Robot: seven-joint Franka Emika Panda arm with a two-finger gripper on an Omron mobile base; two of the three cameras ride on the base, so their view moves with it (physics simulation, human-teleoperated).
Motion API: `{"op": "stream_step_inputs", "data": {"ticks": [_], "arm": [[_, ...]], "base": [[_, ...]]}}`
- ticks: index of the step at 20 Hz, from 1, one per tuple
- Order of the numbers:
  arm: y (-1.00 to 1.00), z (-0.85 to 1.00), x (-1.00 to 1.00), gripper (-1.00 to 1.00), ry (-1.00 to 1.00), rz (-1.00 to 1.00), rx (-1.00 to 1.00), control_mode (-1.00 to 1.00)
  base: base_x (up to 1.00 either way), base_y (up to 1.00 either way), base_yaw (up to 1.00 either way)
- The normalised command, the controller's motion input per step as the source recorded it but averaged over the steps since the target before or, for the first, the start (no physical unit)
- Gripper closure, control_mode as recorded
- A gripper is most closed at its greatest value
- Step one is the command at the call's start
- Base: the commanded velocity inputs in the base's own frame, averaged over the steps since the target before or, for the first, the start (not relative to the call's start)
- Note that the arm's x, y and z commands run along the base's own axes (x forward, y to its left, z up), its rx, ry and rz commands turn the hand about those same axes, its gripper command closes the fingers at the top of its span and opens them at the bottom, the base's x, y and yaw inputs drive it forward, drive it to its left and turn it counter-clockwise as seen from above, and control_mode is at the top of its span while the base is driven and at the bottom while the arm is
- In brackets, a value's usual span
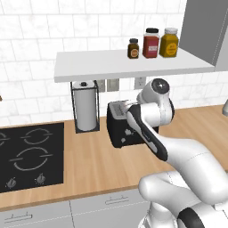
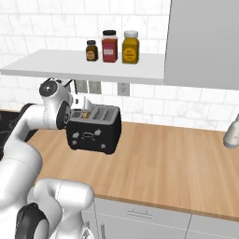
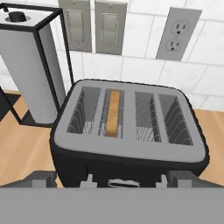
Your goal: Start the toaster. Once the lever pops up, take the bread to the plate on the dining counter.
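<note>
Bread (image 3: pixel 113 113) stands on edge in the second slot from the left of the toaster (image 3: pixel 131 135), as the hand view looks down on it; the tan slice sits low, with its brown top edge just under the silver-grey top, and the other three slots show bare wire racks. The toaster is black and boxy and rests on the light-wood worktop (image 1: pixel 93 164), near the tiled back wall. Just to its left in the left base view stands a paper towel roll (image 1: pixel 85 106) in a black wire holder, and further left a black hob (image 1: pixel 27 156) is set into the same worktop. Behind the toaster on the wall are two light switches (image 3: pixel 94 26) and a power socket (image 3: pixel 178 34). Above, a white shelf (image 1: pixel 111 64) carries three jars (image 1: pixel 152 43): a small dark one, a red one and a yellow one. The white arm reaches forward over the worktop, and its hand hangs above the front of the toaster. The gripper (image 3: pixel 112 179) shows as two dark finger tips (image 3: pixel 41 178) at the bottom of the hand view, set wide apart on either side of the toaster's front edge, with nothing between them.
</note>
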Motion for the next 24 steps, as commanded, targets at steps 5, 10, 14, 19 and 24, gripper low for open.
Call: {"op": "stream_step_inputs", "data": {"ticks": [5,10,14,19,24], "arm": [[0.0,-0.01,0.0,-1.0,0.0,0.0,0.0,-1.0],[0.0,-0.02,0.0,-1.0,0.0,0.0,0.0,-1.0],[0.0,0.0,0.0,-1.0,0.0,0.0,0.0,-1.0],[0.0,0.0,0.0,-1.0,0.0,0.0,0.03,-1.0],[0.0,0.0,-0.04,-1.0,0.0,0.0,0.02,-1.0]], "base": [[0.0,0.0,0.0],[0.0,0.0,0.0],[0.0,0.0,0.0],[0.0,0.0,0.0],[0.0,0.0,0.0]]}}
